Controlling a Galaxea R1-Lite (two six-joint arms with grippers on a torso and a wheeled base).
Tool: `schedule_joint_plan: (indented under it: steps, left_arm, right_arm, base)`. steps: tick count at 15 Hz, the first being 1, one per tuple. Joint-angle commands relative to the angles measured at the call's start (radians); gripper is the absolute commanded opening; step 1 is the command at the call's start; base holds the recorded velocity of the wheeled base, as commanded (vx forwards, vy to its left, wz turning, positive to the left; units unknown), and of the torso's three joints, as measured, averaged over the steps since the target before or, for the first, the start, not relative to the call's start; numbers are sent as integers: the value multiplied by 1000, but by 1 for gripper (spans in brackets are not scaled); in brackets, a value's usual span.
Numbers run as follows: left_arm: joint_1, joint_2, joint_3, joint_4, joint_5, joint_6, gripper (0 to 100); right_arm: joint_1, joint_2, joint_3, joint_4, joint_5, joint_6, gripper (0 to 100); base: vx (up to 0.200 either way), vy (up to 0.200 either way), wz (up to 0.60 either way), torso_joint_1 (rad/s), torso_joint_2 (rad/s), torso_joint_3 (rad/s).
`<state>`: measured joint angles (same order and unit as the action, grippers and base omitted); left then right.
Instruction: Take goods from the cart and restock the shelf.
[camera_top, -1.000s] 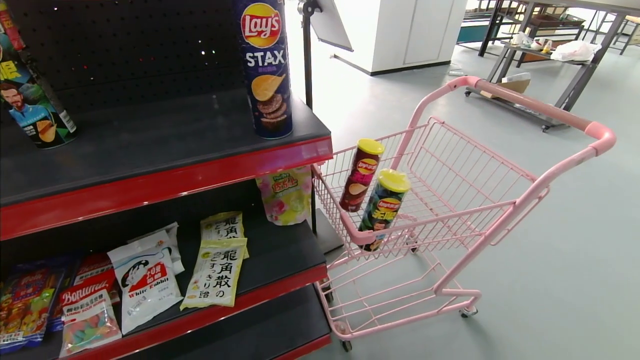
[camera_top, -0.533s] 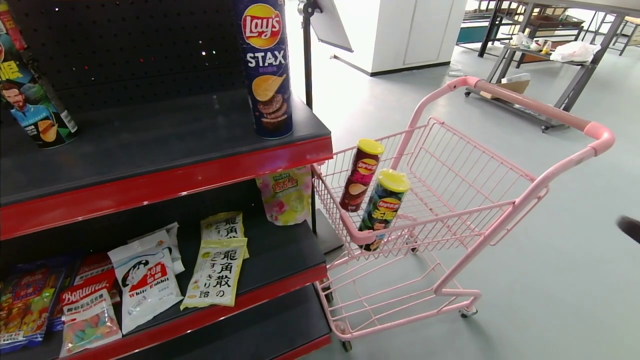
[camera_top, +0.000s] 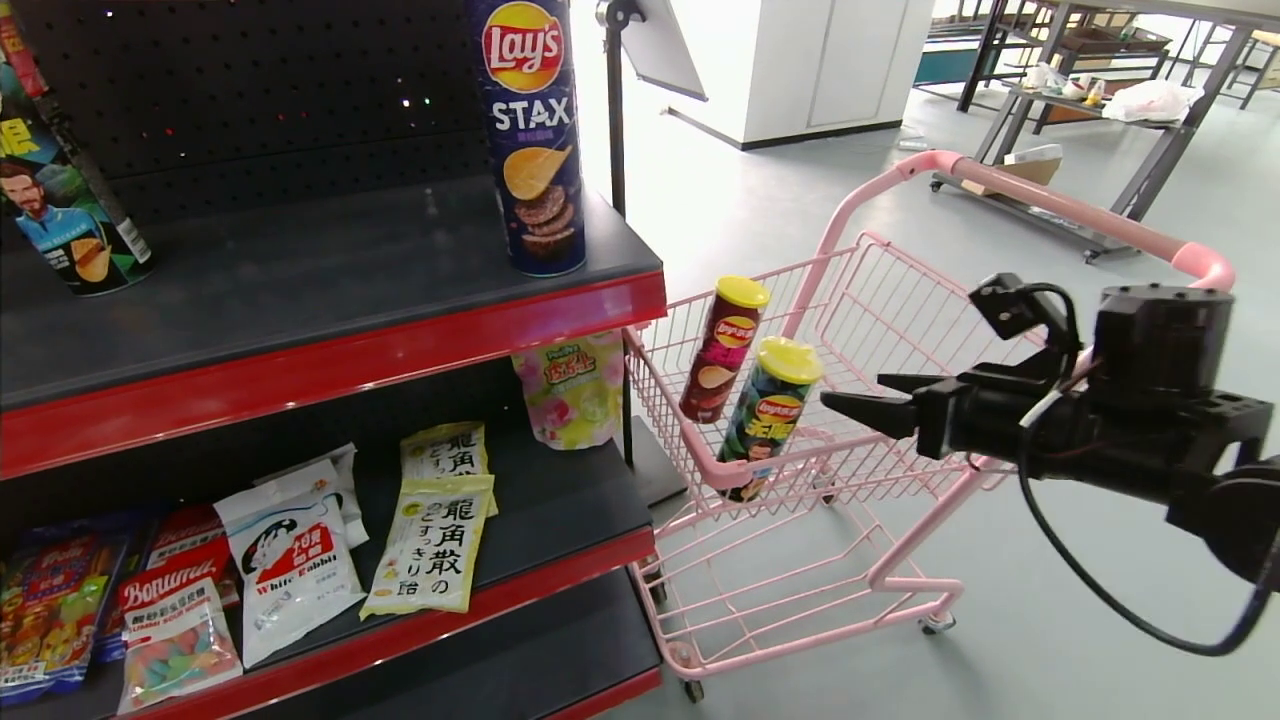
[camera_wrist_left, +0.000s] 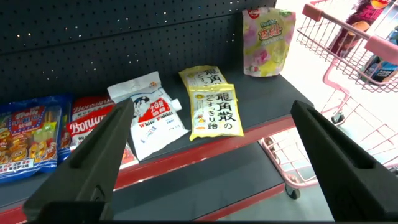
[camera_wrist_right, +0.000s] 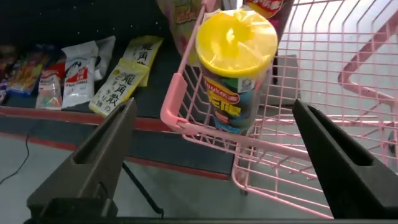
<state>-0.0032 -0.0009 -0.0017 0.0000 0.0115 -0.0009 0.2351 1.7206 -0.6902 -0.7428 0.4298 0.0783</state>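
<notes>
A pink cart (camera_top: 1060, 205) stands to the right of the shelf (camera_top: 300, 270). Two chip cans with yellow lids lean at its front corner: a maroon can (camera_top: 722, 350) and a green can (camera_top: 770, 415). My right gripper (camera_top: 855, 390) is open, level with the green can's upper half and a short way to its right, not touching it. In the right wrist view the green can (camera_wrist_right: 235, 81) stands between the spread fingers of the right gripper (camera_wrist_right: 214, 106), behind the cart rim (camera_wrist_right: 177, 93). My left gripper (camera_wrist_left: 211, 104) is open and empty, facing the lower shelf (camera_wrist_left: 267, 99).
A tall blue chip can (camera_top: 533, 140) and another can (camera_top: 60, 220) stand on the upper shelf board. Snack bags (camera_top: 290, 565), yellow sachets (camera_top: 430, 540) and a pastel pouch (camera_top: 572, 390) fill the lower shelf. Open floor (camera_top: 1050, 640) lies right of the cart.
My right arm has come in from the right edge, and its open gripper now sits beside the green can. The cart and cans have not moved.
</notes>
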Motion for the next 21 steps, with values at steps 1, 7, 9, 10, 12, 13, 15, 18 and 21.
schedule_joint_plan:
  steps: [1,7,9,10,12,13,15,18,21]
  left_arm:
    - [0,1,0,0,1,-1,100]
    - [0,1,0,0,1,-1,100]
    - [0,1,0,0,1,-1,100]
    - [0,1,0,0,1,-1,100]
    - [0,1,0,0,1,-1,100]
    - [0,1,0,0,1,-1,100]
    - [0,1,0,0,1,1,100]
    - [0,1,0,0,1,1,100]
    - [0,1,-1,0,1,1,100]
  right_arm:
    - [23,146,-11,-30,4,0,100]
    - [39,251,-95,-67,-2,1,100]
    - [36,284,-143,-67,-3,1,100]
    - [36,307,-167,-67,-6,0,100]
    - [36,355,-207,-69,-31,-2,100]
    - [36,387,-247,-69,-39,0,100]
    - [35,448,-339,-69,-39,3,100]
    - [38,501,-440,-67,-42,3,100]
    - [44,516,-457,-69,-54,9,0]
  base:
    - [0,0,0,0,0,0]
    - [0,0,0,0,0,0]
    - [0,0,0,0,0,0]
    - [0,0,0,0,0,0]
    - [0,0,0,0,0,0]
    - [0,0,0,0,0,0]
    - [0,0,0,0,0,0]
    - [0,0,0,0,0,0]
    - [0,0,0,0,0,0]
